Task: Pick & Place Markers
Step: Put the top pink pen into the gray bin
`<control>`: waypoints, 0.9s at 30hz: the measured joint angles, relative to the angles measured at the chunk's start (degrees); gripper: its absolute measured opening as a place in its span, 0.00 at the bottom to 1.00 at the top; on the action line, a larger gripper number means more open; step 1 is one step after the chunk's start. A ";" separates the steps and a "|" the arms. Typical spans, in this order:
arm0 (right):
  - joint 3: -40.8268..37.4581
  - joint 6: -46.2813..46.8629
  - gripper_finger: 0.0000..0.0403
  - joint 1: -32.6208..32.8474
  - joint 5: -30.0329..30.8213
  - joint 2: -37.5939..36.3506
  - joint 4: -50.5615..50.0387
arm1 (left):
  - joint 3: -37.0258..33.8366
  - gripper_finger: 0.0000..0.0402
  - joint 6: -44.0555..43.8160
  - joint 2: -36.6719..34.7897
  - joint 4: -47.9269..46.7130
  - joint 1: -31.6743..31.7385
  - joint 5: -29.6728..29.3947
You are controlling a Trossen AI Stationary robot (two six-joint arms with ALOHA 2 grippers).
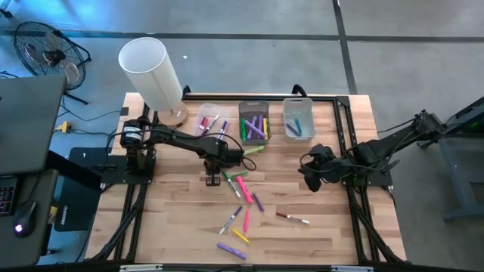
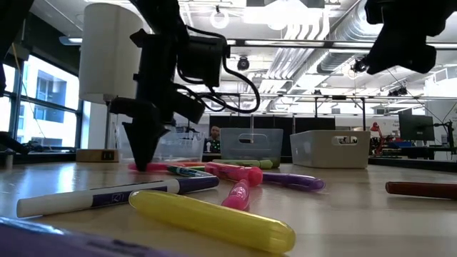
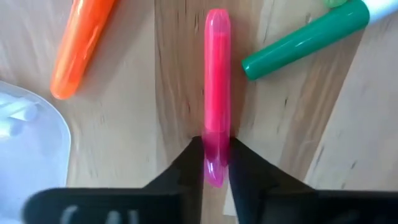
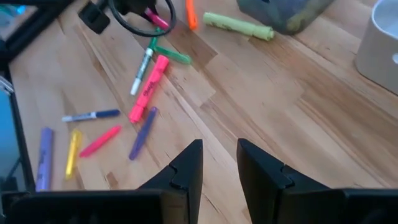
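Pinching one end of a pink marker [image 3: 217,81], the left gripper [image 3: 216,163] had its two dark fingers closed against the barrel, which lay flat on the tabletop [image 1: 333,227] near its middle, just in front of the clear bins [image 1: 254,121] along the far edge. An orange marker [image 3: 79,46] and a green marker [image 3: 305,38] lay close on either side of it. More markers [image 1: 240,219] were scattered from there toward the near edge, with a red one [image 1: 292,218] lying apart toward the right. The right gripper [image 4: 219,163] hung above the right half of the tabletop, fingers parted with nothing between them.
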 joint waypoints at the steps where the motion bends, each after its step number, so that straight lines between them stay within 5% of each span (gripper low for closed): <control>1: 0.00 0.00 0.22 0.00 0.37 0.00 0.65 | 0.00 0.08 -0.47 -0.02 -0.11 -0.16 0.37; 15: 0.00 -0.27 0.22 0.00 1.48 0.00 8.66 | 0.96 0.06 -6.89 -3.53 0.49 -0.40 6.96; 27: 0.00 -11.00 0.22 -0.02 8.61 0.00 24.19 | 19.12 0.01 -4.28 -6.14 0.82 -0.28 6.54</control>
